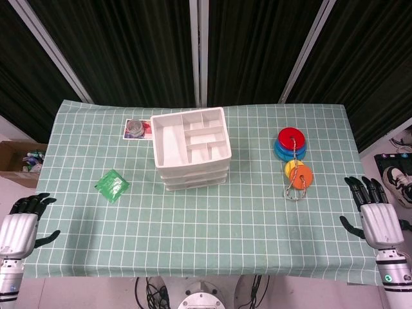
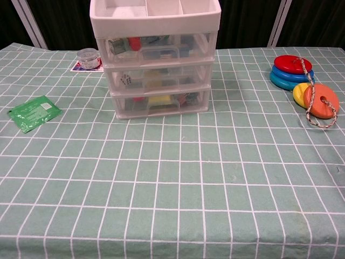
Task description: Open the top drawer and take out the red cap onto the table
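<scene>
A white three-drawer cabinet (image 1: 192,148) (image 2: 156,59) stands mid-table, with an open divided tray on top. Its top drawer (image 2: 159,49) is closed, with a clear front and a handle in the middle. A red cap (image 2: 134,43) shows through that front, left of the handle, among other small items. My left hand (image 1: 20,226) hovers at the table's near left corner, fingers apart, holding nothing. My right hand (image 1: 376,215) is at the near right edge, fingers spread and empty. Neither hand appears in the chest view.
A green packet (image 1: 112,185) (image 2: 34,113) lies left of the cabinet. A small tin on a card (image 1: 136,128) (image 2: 88,58) sits behind it. Stacked coloured rings with a cord (image 1: 293,158) (image 2: 304,81) lie to the right. A cardboard box (image 1: 19,164) stands off the table's left.
</scene>
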`<action>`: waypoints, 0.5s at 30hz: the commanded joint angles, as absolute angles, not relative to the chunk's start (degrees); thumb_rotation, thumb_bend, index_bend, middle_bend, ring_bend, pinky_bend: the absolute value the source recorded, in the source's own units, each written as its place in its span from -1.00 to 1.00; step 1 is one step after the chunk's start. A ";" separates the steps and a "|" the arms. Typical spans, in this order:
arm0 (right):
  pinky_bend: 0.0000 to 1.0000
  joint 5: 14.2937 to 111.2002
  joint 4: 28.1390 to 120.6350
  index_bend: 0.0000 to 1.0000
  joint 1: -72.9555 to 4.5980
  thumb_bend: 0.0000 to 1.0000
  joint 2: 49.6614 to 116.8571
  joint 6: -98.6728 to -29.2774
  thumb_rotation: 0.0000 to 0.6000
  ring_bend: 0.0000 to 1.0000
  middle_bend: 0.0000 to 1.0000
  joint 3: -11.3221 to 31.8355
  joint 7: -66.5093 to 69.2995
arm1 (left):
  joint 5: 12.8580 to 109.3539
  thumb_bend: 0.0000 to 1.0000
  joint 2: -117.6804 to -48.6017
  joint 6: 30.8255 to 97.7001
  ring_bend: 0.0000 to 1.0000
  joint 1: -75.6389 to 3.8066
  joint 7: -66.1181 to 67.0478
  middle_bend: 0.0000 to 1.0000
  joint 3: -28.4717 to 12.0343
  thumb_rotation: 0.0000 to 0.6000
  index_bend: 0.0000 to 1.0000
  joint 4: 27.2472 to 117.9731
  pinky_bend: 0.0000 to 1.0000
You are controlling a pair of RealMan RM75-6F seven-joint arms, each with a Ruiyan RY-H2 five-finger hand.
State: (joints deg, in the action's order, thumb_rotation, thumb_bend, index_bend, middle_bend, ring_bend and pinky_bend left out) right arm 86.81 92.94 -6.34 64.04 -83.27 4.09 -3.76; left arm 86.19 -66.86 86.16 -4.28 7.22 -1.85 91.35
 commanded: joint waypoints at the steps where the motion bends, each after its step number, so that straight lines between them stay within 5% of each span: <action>1: -1.00 86.79 92.85 -1.00 -6.40 -0.65 64.09 -83.27 1.00 -1.00 -0.83 4.13 -3.43 | 85.68 -0.90 -66.78 85.77 -0.63 -4.40 7.23 -0.61 -1.96 1.00 -0.47 91.49 -0.59; 9: -1.00 88.91 93.02 -1.00 -7.42 -0.65 64.19 -82.70 1.00 -1.00 -0.80 3.72 -0.17 | 86.35 -0.90 -66.60 86.76 -0.63 -4.13 7.95 -0.61 -1.91 1.00 -0.47 92.29 -0.59; 15: -0.86 93.12 94.65 -1.00 -12.63 -0.63 67.02 -77.37 1.00 -0.95 -0.55 3.40 8.85 | 87.19 -0.90 -66.44 87.74 -0.63 -3.56 8.21 -0.61 -1.46 1.00 -0.47 93.10 -0.59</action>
State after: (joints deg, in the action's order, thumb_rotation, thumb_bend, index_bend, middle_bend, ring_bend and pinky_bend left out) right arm 91.28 93.74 -10.03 65.47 -80.20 3.59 5.13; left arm 87.13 -66.47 87.69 -3.61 8.20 -1.51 93.04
